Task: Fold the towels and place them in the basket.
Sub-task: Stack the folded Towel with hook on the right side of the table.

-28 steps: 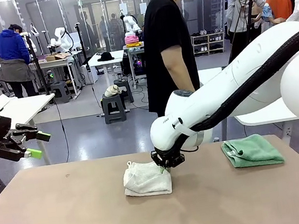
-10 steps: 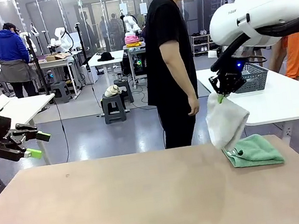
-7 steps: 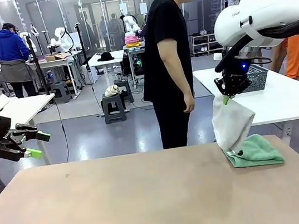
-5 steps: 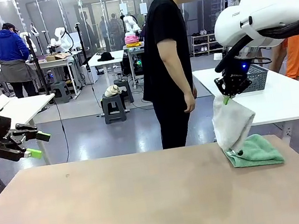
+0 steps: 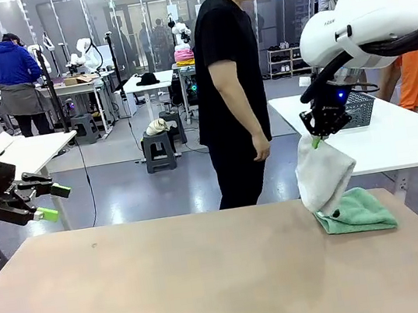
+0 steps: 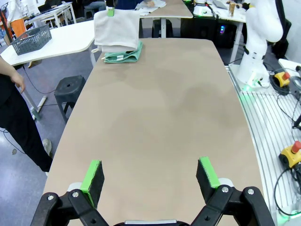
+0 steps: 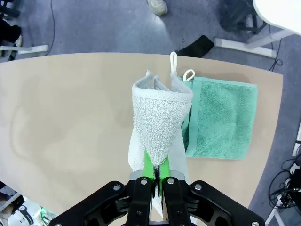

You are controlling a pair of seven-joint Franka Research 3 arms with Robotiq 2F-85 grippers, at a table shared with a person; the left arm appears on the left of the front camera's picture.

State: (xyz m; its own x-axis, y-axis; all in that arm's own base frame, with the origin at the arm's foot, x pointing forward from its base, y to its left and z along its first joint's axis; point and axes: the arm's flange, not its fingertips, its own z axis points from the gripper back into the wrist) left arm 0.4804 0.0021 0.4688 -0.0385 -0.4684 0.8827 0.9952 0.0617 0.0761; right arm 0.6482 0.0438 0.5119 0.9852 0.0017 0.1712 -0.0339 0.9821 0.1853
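A folded cream-white towel (image 5: 322,173) hangs in the air from my right gripper (image 5: 317,138), which is shut on its top edge. The towel's lower end hovers just over the left part of a folded mint green towel (image 5: 356,211) lying flat near the table's far right corner. From the right wrist, the cream-white towel (image 7: 161,120) drapes down from the closed fingers, with the mint green towel (image 7: 221,117) beside it below. My left gripper (image 5: 49,202) stands open off the table's left side, empty; its green pads (image 6: 92,175) frame the table. A dark grey lattice basket (image 5: 356,107) sits on the white side table behind.
A person in black (image 5: 231,82) stands at the table's far edge, left of my right arm. A white side table (image 5: 395,140) stands at the far right. The brown tabletop (image 5: 181,286) is bare across its middle and left.
My right gripper carried the cream-white towel from the table's middle up and rightward to above the mint green towel; it is moving now. The person shifted slightly left.
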